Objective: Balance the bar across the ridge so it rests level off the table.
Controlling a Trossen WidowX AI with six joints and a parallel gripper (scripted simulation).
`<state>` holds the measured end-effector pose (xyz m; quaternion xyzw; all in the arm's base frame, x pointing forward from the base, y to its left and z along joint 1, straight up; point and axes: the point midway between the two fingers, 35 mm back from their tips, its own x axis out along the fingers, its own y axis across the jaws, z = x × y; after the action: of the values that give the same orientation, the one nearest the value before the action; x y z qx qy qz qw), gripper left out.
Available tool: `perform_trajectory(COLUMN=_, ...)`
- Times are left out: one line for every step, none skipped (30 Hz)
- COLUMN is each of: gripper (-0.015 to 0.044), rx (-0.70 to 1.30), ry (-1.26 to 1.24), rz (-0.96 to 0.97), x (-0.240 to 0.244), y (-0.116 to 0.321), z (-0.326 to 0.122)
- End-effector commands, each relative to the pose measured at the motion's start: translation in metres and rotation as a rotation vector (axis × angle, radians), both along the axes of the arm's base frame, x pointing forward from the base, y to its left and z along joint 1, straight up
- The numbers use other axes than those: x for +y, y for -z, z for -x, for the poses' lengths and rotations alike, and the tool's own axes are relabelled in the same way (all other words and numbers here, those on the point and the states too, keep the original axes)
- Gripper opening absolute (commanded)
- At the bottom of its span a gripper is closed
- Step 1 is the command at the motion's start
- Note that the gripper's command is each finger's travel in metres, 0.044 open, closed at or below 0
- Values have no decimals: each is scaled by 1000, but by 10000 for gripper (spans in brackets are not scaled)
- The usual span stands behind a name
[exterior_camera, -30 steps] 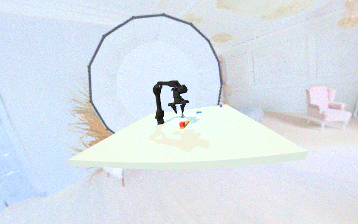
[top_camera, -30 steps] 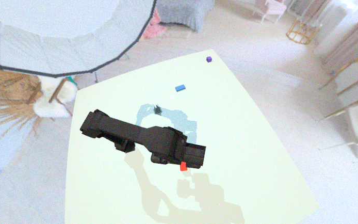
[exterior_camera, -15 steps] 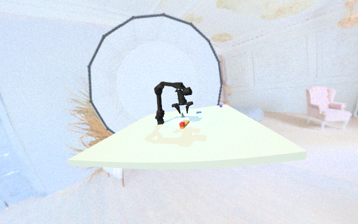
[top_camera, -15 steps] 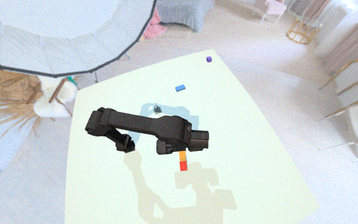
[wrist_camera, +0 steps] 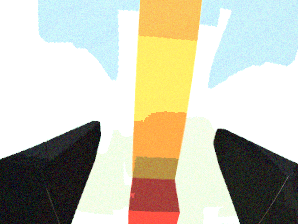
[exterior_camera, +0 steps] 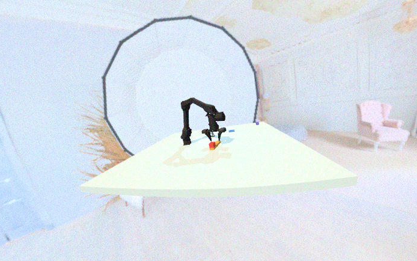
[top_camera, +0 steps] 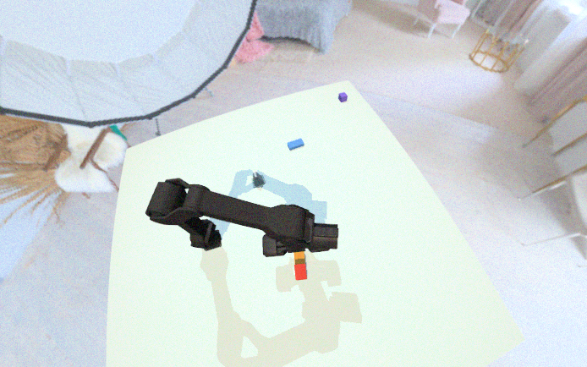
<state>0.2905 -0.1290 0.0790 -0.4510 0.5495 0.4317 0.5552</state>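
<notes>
The orange bar (top_camera: 299, 254) (exterior_camera: 217, 144) (wrist_camera: 162, 75) lies on the table, with a red block (top_camera: 300, 271) (exterior_camera: 211, 145) (wrist_camera: 154, 195) on its near end. In the top view the arm hides much of the bar. My gripper (exterior_camera: 214, 141) (wrist_camera: 158, 132) is open, pointing down just above the table, with one finger on each side of the bar. Gaps show between the bar and both fingers in the wrist view. The small dark grey ridge (top_camera: 257, 179) (exterior_camera: 213, 133) stands farther back on the table, apart from the bar; its shape is hard to make out.
A blue block (top_camera: 295, 144) (exterior_camera: 231, 130) lies on the table (top_camera: 401, 273) (exterior_camera: 252, 171) beyond the ridge. A small purple cube (top_camera: 342, 96) (exterior_camera: 257, 122) sits near the far corner. The arm reaches over the bar in the top view.
</notes>
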Motion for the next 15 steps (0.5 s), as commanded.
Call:
perform_trajectory(gripper=315, rx=-8, ry=-4, rz=-3, x=1, y=4, z=-1)
perform_trajectory(gripper=315, rx=-8, ry=-4, rz=-3, x=1, y=5, z=-1)
perform_trajectory(gripper=315, rx=-8, ry=-4, rz=-3, x=1, y=6, z=-1)
perform_trajectory(gripper=315, rx=-8, ry=-4, rz=-3, x=0, y=7, z=-1)
perform_trajectory(gripper=315, rx=-8, ry=-4, rz=-3, x=0, y=9, z=-1)
perform_trajectory(gripper=315, rx=-8, ry=-4, rz=-3, x=0, y=10, z=-1)
perform_trajectory(gripper=315, rx=-8, ry=-4, rz=-3, x=0, y=12, z=-2)
perform_trajectory(gripper=315, rx=-8, ry=-4, rz=-3, x=0, y=14, z=-2)
perform_trajectory(gripper=315, rx=-8, ry=-4, rz=-3, x=0, y=15, z=-2)
perform_trajectory(gripper=315, rx=-8, ry=-4, rz=-3, x=0, y=17, z=-2)
perform_trajectory(gripper=315, rx=-8, ry=-4, rz=-3, x=0, y=19, z=-2)
perform_trajectory(gripper=315, rx=-8, ry=-4, rz=-3, x=0, y=20, z=-2)
perform_trajectory(gripper=315, rx=-8, ry=-4, rz=-3, x=0, y=22, z=-2)
perform_trajectory(gripper=315, rx=-8, ry=-4, rz=-3, x=0, y=23, z=-2)
perform_trajectory(gripper=315, rx=-8, ry=-4, rz=-3, x=0, y=25, z=-2)
